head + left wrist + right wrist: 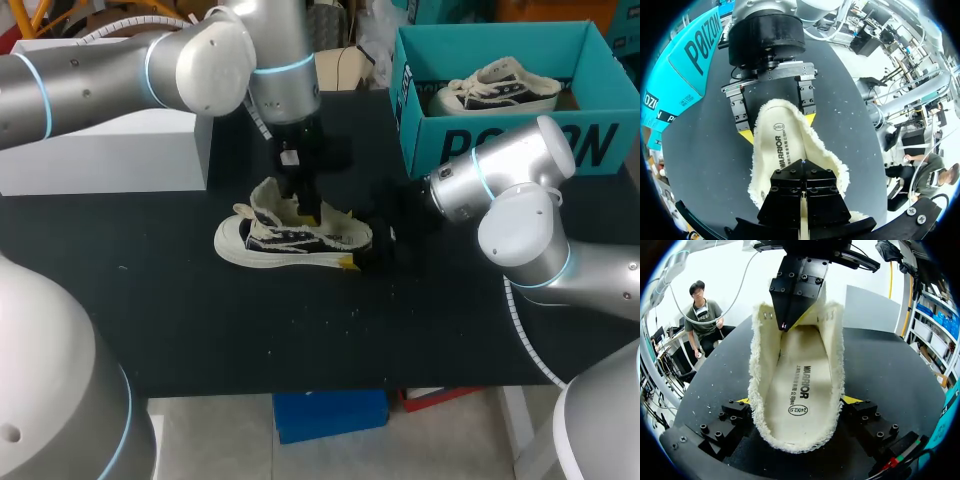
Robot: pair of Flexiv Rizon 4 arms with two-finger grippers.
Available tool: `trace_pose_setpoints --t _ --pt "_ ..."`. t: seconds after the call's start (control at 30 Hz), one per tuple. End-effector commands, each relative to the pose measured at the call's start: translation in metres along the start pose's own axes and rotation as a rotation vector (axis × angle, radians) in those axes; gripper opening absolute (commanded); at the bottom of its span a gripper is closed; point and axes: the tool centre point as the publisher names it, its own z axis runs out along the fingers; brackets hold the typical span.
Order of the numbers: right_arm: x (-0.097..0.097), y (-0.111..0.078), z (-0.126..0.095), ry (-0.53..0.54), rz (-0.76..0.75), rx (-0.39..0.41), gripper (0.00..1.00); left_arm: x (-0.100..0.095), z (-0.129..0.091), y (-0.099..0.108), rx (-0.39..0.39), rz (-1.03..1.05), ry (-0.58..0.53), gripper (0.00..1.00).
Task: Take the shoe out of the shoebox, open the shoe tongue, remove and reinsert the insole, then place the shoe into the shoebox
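Shoe [290, 240] sole-down mid table [200, 330], well apart from shoebox [420, 145] at the far right corner, second shoe [495, 88] inside that. Right gripper [797, 401] clamped across the heel, one yellow tip pressed on each side. Left gripper [802, 172] down in the shoe's mouth toward the toe end, fingers [790, 295] closed flat together; can't tell whether pinching tongue, insole edge or nothing. Insole [802, 380] seated flat, most of its length in view, collar spread wide. Reads as tongue-open done or nearly so, insole pull next. To do it well: hold the heel clamp firm and low, no lift, no twist, otherwise risk of dragging the whole shoe up with the insole. Part the left fingers a little and go for the insole's edge around mid-arch rather than deep at the toe, one tip under, one on top. Peel up and back toward the heel, slowly, at an angle, not straight up. Watch for the frayed collar snagging on the fingers and for a stuck toe end. Stay off the right gripper's tips, tight quarters there. For reinsert: toe end in first, slide forward, press flat along the length, check for curl at the heel. White box [100, 150] far left, not a concern.
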Motion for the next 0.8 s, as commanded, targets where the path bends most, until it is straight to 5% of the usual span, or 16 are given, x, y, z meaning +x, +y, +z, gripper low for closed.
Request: trace_pose_setpoints --t 0.03,0.47,0.8 --pt "0.001 -0.002 0.002 0.000 0.001 0.001 0.00 -0.003 -0.002 0.004 -0.031 0.003 0.014 0.00" --pt "0.001 -0.002 0.002 0.000 0.001 0.001 0.00 -0.020 0.009 0.015 -0.075 0.018 0.073 0.00" --pt "0.001 -0.002 0.002 0.000 0.001 0.001 0.00 -0.013 0.033 0.007 -0.078 0.053 0.106 0.00"
